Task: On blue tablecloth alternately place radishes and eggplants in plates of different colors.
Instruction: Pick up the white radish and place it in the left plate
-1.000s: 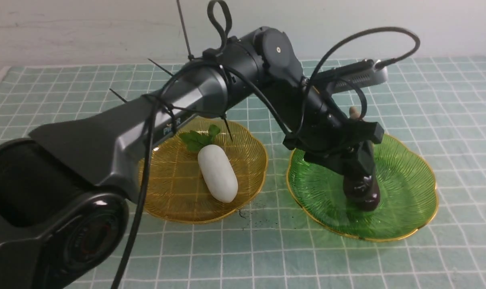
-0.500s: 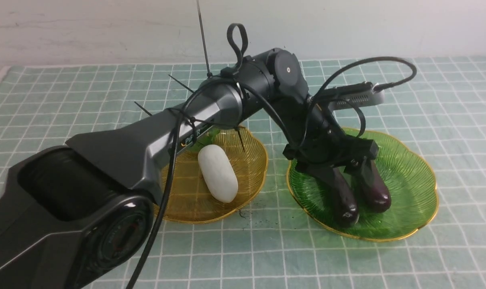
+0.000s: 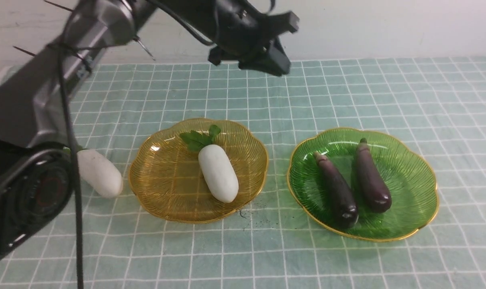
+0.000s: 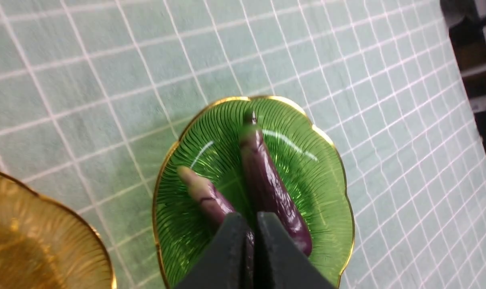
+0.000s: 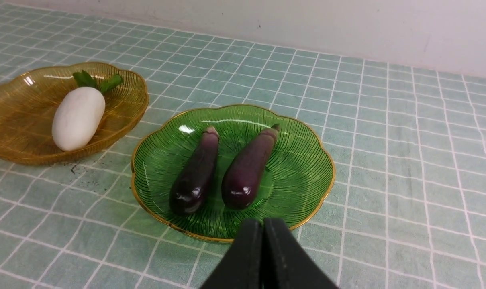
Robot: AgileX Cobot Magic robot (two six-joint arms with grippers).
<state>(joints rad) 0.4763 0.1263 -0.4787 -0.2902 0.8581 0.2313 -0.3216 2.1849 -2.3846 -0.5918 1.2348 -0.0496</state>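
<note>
Two dark purple eggplants [image 3: 336,192] [image 3: 372,177] lie side by side in the green plate [image 3: 407,188]. One white radish [image 3: 218,173] lies in the amber plate [image 3: 166,180]. A second radish [image 3: 100,173] rests on the blue tablecloth [image 3: 347,92] left of that plate, partly behind my left arm. My left gripper [image 3: 280,67] hangs high above the table's far middle, shut and empty. From the left wrist its shut tips [image 4: 249,220] are well above the eggplants [image 4: 272,188]. My right gripper [image 5: 263,224] is shut and empty, high above the table, outside the front view.
My left arm crosses the left edge of the front view. A pale wall [image 3: 387,24] runs behind the table's far edge. A few dark specks [image 3: 243,212] mark the cloth between the two plates.
My left gripper opened and let the second eggplant down in the green plate, then rose up and back and shut. With the arm lifted, the radish on the cloth shows.
</note>
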